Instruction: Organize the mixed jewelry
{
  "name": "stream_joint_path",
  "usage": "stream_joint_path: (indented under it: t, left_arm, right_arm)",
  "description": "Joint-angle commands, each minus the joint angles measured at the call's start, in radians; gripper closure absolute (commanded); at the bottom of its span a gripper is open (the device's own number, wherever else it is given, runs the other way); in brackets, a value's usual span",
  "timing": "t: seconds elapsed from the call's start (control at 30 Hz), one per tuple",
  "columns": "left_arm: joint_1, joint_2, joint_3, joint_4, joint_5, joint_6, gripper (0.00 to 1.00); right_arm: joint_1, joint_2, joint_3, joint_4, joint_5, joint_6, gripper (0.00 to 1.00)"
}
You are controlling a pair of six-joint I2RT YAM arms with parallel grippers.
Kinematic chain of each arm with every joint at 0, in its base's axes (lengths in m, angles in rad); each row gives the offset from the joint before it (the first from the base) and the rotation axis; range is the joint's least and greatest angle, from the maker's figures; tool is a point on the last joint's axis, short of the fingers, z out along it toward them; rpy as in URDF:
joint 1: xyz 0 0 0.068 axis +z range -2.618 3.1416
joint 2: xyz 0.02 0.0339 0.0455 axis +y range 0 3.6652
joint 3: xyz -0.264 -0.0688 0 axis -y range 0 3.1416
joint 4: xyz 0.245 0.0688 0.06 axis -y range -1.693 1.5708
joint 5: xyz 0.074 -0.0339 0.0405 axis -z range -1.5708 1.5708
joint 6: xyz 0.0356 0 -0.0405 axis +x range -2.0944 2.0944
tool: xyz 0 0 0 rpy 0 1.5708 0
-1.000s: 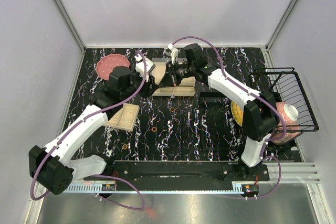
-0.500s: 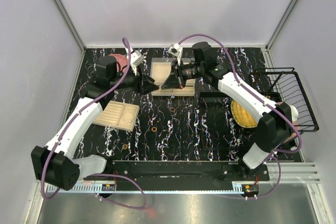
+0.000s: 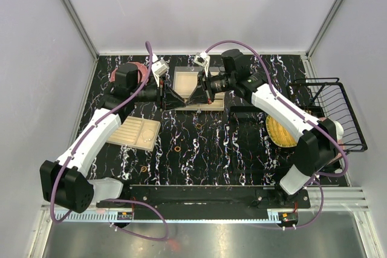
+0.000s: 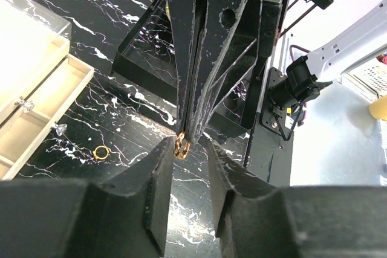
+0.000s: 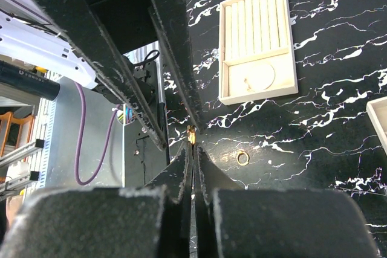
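While the right end effector (image 5: 192, 143) pinched a small gold ring (image 4: 181, 147), the left end effector (image 4: 188, 147), spread beside it, needed to close squarely before any release.

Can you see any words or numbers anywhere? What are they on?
There is small white lettering on a black cylinder in the right wrist view.
A little board on the front rail: too small to read.
The table has only a white squiggly pattern, not writing.

Black wire basket (image 3: 347, 113) far right; yellow woven dish (image 3: 279, 131) just beside it; beige tray (image 3: 136, 132) left.
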Motion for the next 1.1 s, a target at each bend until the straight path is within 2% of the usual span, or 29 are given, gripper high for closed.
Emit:
stream_joint_path:
  t: [0.0, 0.27, 0.47, 0.77, 0.87, 0.9, 0.93, 1.07]
  left_arm:
    - [0.003, 0.006, 0.044, 0.056, 0.049, -0.007, 0.72]
    - [0.003, 0.014, 0.033, 0.061, 0.049, -0.013, 0.76]
    - [0.003, 0.013, 0.019, 0.073, 0.049, -0.018, 0.85]
    - [0.006, 0.009, 0.007, 0.071, 0.048, -0.016, 0.91]
    - [0.006, 0.013, 0.002, 0.073, 0.042, -0.015, 0.96]
    - [0.008, 0.011, 0.001, 0.073, 0.040, -0.015, 1.00]
    - [0.006, 0.013, 0.001, 0.073, 0.035, -0.015, 1.00]
    - [0.008, 0.011, -0.001, 0.056, 0.011, 0.013, 1.00]
  right_arm:
    - [0.007, -0.048, -0.002, 0.013, -0.022, -0.016, 1.00]
    - [0.007, -0.045, 0.001, 0.016, -0.011, -0.013, 1.00]
    - [0.007, -0.039, -0.002, 0.019, -0.007, -0.015, 1.00]
    - [0.007, -0.039, -0.007, 0.019, 0.009, -0.022, 1.00]
    - [0.007, -0.042, -0.007, 0.022, 0.007, -0.021, 1.00]
    - [0.007, -0.040, -0.008, 0.023, 0.007, -0.021, 1.00]
    - [0.007, -0.042, -0.010, 0.023, 0.005, -0.018, 0.99]
    - [0.005, -0.051, -0.015, 0.020, 0.004, -0.022, 0.79]
